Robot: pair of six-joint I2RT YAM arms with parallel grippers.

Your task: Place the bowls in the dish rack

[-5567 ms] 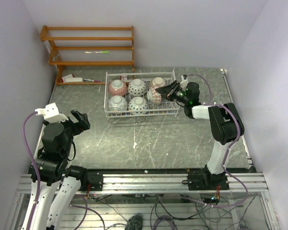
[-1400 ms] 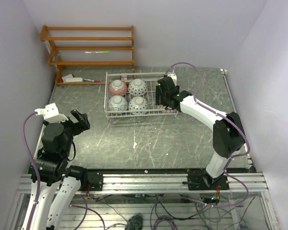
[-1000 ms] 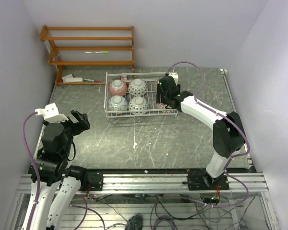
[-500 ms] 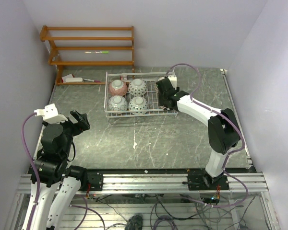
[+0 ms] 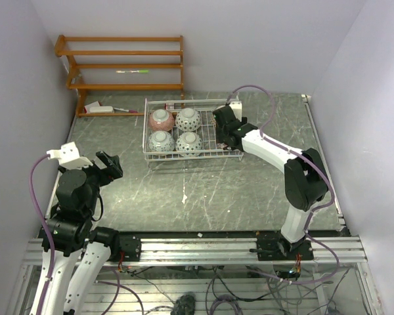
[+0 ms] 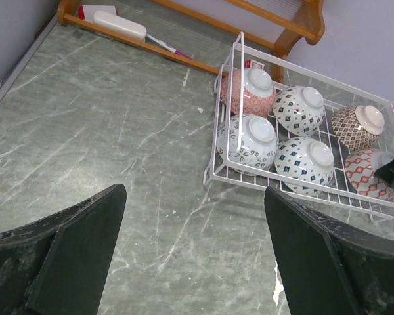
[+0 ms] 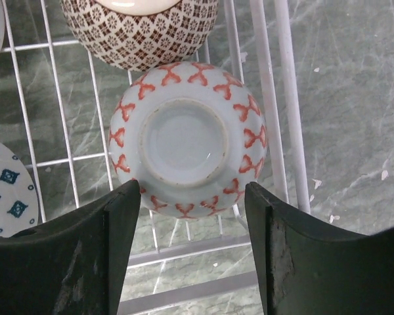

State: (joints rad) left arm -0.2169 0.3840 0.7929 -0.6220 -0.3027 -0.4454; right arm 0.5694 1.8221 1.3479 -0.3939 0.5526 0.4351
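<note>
The white wire dish rack [image 5: 146, 128] stands at the back of the table and holds several bowls, all upside down. In the left wrist view I see a red bowl [image 6: 249, 92], a dark-diamond bowl [image 6: 300, 109], two blue bowls [image 6: 249, 139] [image 6: 305, 159], a tan bowl [image 6: 358, 125] and a red-cross bowl [image 6: 371, 174]. My right gripper [image 7: 192, 186] hangs open over the rack's right end. Its fingers [image 7: 85, 256] flank the near edge of the red-cross bowl [image 7: 187, 141], which rests on the rack wires [image 7: 276, 98]. My left gripper [image 6: 194, 190] is open and empty over the table's left side.
An orange-brown wooden shelf unit [image 5: 121, 65] stands against the back wall, left of the rack, with a pen [image 5: 132, 71] on one shelf and a white object [image 5: 98, 108] at its foot. Walls close in left and right. The dark marbled table [image 5: 203, 190] lies between arms and rack.
My right arm brought the red-cross bowl from the rack's right side down into its right end. Over the last second it only shifted slightly. The left arm has not moved.
</note>
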